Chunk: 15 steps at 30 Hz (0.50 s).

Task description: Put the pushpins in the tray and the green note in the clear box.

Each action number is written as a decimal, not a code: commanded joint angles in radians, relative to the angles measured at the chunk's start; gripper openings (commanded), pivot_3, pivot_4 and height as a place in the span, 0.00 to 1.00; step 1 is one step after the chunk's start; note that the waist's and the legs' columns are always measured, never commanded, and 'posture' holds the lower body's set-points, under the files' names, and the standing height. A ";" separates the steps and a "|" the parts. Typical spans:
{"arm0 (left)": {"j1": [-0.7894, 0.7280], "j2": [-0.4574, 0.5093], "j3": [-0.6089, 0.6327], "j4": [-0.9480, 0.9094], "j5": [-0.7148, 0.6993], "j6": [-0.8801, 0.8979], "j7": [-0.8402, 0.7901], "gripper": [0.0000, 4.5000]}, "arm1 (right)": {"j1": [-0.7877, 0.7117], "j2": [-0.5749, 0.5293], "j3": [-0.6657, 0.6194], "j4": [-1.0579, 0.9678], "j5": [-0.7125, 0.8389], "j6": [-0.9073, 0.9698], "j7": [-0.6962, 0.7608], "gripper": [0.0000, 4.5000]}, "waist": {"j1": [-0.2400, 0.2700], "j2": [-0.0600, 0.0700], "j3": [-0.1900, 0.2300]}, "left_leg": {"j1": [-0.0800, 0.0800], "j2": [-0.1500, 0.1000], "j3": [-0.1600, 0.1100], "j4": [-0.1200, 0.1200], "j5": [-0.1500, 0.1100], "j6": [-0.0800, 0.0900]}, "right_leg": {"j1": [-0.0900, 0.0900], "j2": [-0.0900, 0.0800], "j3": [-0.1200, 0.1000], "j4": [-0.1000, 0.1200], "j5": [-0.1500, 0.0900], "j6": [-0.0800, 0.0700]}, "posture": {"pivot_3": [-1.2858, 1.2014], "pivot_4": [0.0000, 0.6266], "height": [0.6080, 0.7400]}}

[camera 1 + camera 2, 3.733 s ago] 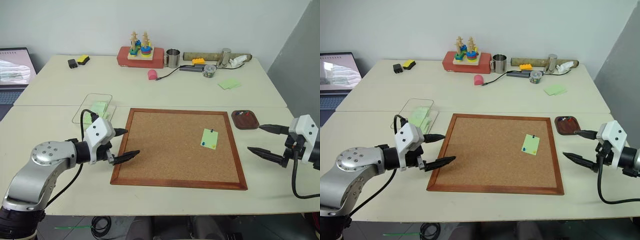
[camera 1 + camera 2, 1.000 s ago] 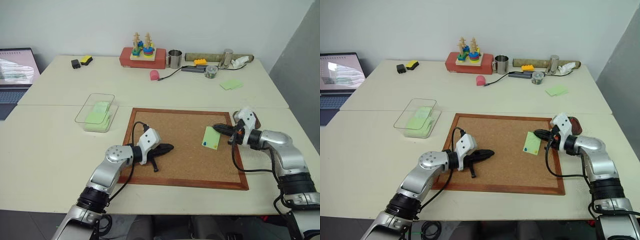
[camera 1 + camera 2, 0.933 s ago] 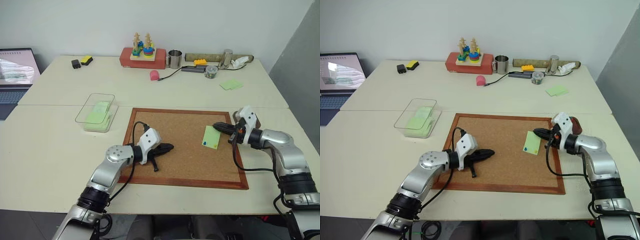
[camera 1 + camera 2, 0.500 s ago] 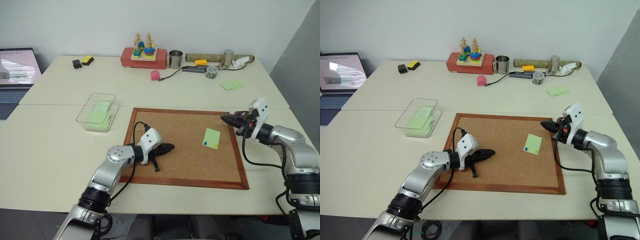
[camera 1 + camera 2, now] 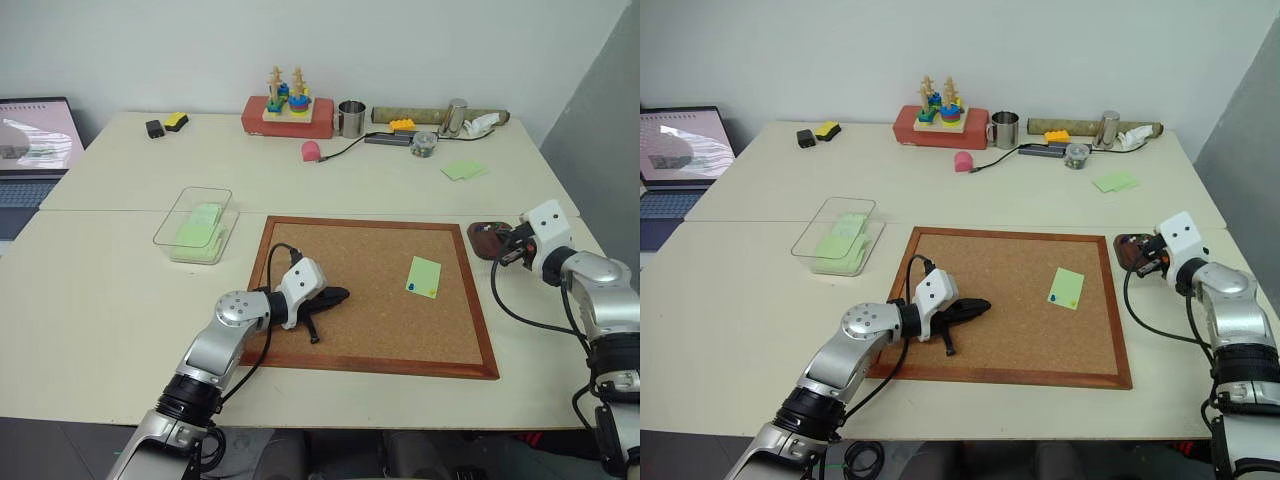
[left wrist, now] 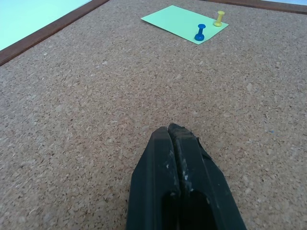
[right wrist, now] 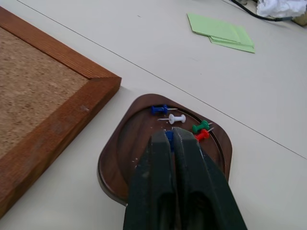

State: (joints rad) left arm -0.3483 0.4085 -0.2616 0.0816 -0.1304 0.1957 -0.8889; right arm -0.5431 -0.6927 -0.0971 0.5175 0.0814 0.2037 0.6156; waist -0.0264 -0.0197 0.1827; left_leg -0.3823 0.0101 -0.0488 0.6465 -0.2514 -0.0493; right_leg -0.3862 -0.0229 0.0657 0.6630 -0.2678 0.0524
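Observation:
The green note (image 5: 424,276) lies on the cork board (image 5: 370,330), with a blue pushpin (image 6: 200,32) and a yellow pushpin (image 6: 219,18) stuck in its near edge. My left gripper (image 5: 340,295) is shut and empty, resting on the cork well to the left of the note. The dark brown tray (image 7: 132,143) sits just off the board's right edge and holds several pins: blue, white, green and red. My right gripper (image 7: 170,134) hovers over the tray, its fingers closed on a small blue pushpin at the tips. The clear box (image 5: 195,222) stands left of the board, with green paper inside.
Loose pale green papers (image 7: 220,32) lie behind the tray. Along the table's far edge stand a red block with stacking toys (image 5: 283,110), a metal cup (image 5: 349,117) and a cable with a pink object (image 5: 310,150). A laptop (image 5: 35,135) is at the far left.
My right gripper has swung from the green note's top edge rightward, off the cork board, to above the tray. The left gripper has moved in from the board's left edge over the cork.

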 commanded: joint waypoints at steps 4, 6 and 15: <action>0.027 0.008 -0.042 0.003 0.029 0.028 -0.013 0.00 | -0.034 -0.003 -0.027 -0.004 -0.004 -0.034 -0.038 0.43 | 0.000 0.000 0.000 | 0.000 0.000 0.000 0.000 0.000 0.000 | 0.000 0.000 0.000 0.000 0.000 0.000 | 0.52 0.24 1.00; 0.027 0.010 -0.042 0.003 0.029 0.028 -0.013 0.00 | -0.030 -0.009 -0.037 -0.028 0.003 -0.031 -0.041 0.50 | -0.001 0.000 0.000 | 0.000 0.000 0.000 0.000 0.000 0.000 | 0.000 0.000 0.000 0.000 0.000 0.000 | 0.52 0.24 1.00; 0.023 0.017 -0.043 0.008 0.030 0.025 -0.020 0.00 | 0.180 -0.070 -0.042 -0.437 0.164 0.101 0.196 0.72 | 0.001 0.000 0.000 | -0.001 0.000 -0.002 -0.001 0.000 0.000 | 0.000 0.000 -0.002 -0.001 0.000 0.000 | 0.52 0.24 1.00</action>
State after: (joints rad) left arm -0.3489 0.4173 -0.2666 0.0722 -0.1291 0.1993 -0.8930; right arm -0.4089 -0.7392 -0.1347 0.1978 0.1930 0.2725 0.7460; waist -0.0259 -0.0193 0.1825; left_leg -0.3829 0.0107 -0.0504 0.6457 -0.2515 -0.0492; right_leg -0.3859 -0.0226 0.0642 0.6624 -0.2679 0.0526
